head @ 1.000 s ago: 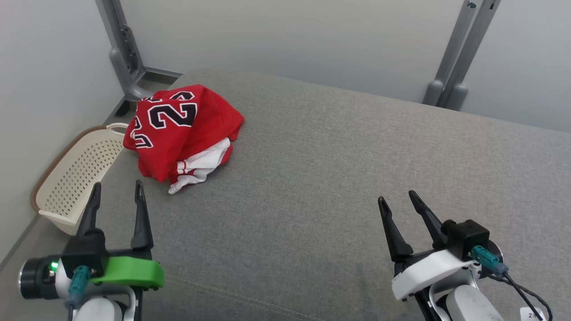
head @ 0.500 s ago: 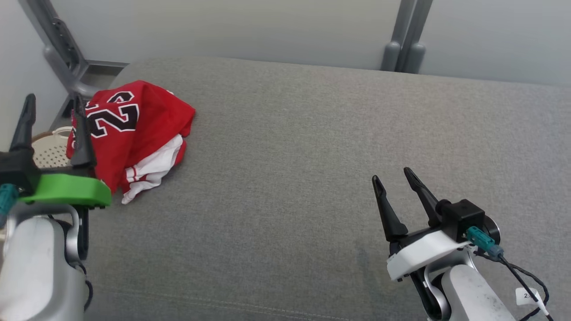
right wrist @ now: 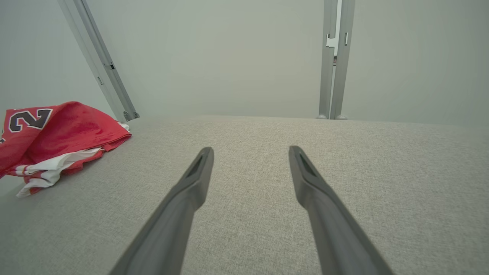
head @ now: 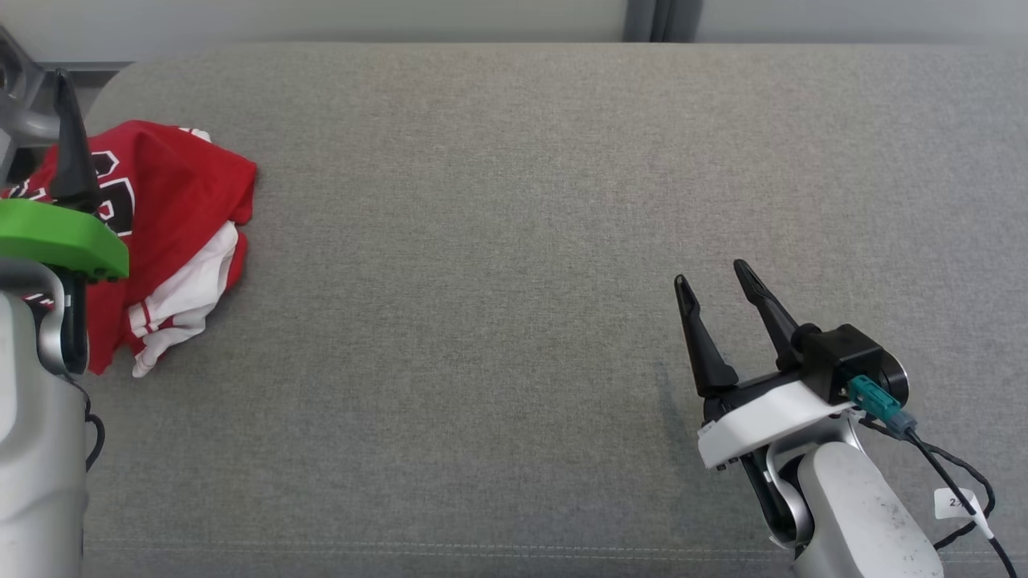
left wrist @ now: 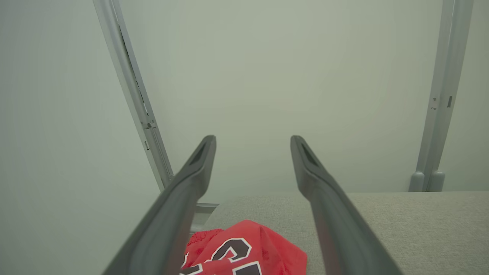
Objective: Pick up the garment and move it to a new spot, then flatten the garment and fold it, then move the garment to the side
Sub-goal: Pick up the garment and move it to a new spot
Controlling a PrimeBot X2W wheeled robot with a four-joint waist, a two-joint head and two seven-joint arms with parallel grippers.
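Heap of red cloth: the garment [head: 177,209] lies bunched up at the far left end of the grey cushion [head: 514,241]. Its long way runs from the back of the cushion toward the robot. The white striped bit points at the robot and the black numbers sit at the back.

The left gripper [left wrist: 253,152] hangs over the heap with its two fingers spread wide, holding nothing. The right gripper [head: 711,274] is well apart from the garment, low on the right, fingers wide too and empty.

From the left wrist you see the red top and a black number, low between the fingers. From the right wrist you see the heap from the side, with the white stripes under the red.
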